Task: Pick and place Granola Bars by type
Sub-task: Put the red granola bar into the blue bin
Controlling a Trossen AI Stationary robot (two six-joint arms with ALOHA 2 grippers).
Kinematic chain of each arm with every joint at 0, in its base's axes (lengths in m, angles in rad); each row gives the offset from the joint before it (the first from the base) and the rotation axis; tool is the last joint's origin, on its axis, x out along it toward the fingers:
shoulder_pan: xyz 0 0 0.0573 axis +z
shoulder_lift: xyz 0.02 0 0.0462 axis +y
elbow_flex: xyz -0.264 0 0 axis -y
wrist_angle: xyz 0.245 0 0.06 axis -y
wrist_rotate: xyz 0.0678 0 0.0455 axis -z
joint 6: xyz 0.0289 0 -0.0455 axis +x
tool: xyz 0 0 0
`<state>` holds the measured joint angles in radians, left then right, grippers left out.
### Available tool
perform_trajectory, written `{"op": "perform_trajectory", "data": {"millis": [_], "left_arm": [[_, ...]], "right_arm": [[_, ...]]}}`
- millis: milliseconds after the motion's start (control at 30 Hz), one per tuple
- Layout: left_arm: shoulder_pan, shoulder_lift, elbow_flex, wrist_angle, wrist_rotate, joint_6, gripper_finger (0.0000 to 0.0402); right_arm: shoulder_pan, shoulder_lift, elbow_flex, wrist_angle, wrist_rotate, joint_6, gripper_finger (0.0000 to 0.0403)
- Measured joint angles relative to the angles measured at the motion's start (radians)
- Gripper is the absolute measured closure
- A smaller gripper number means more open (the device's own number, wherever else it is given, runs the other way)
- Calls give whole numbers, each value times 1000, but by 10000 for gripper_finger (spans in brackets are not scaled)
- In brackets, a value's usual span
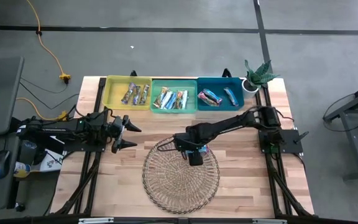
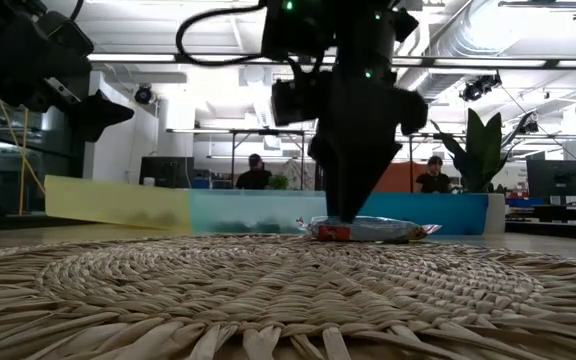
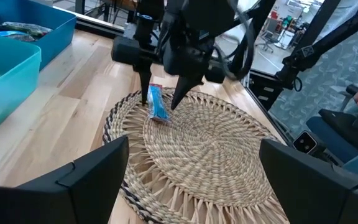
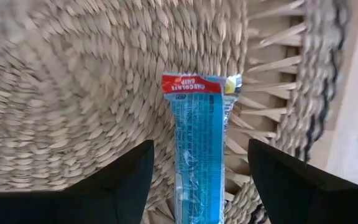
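Note:
One granola bar point(image 4: 197, 143), light blue with a red end, lies flat on the wicker tray point(image 1: 180, 177) near the tray's far edge. My right gripper point(image 4: 201, 180) is open and points down over it, one finger on each side of the bar, with gaps showing. The low view shows the right gripper point(image 2: 348, 205) just above the bar point(image 2: 373, 230). My left gripper point(image 1: 129, 132) is open and hovers over the table's left part, away from the tray. Other bars lie sorted in the yellow bin point(image 1: 128, 93), the teal bin point(image 1: 174, 98) and the blue bin point(image 1: 219, 94).
The three bins stand side by side along the table's far edge. A small potted plant point(image 1: 257, 76) stands at the far right corner. Bare wood shows between the tray and the bins point(image 1: 160, 127). People sit in the room behind the table point(image 2: 256, 172).

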<state>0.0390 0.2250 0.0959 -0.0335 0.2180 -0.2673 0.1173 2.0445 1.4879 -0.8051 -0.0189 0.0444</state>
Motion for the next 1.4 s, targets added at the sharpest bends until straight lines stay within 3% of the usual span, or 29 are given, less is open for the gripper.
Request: {"op": "perform_trajectory", "data": {"millis": [433,967,1400], "left_arm": [[0,0,0,0,-1,0,43],[0,0,0,-3,-4,0,43],[0,0,0,-3,-3,0,43]], "right_arm": [[1,40,-38,17,19,28,164],[2,40,-68,26,32,65,268],[1,40,-57,12,31,79,324]]}}
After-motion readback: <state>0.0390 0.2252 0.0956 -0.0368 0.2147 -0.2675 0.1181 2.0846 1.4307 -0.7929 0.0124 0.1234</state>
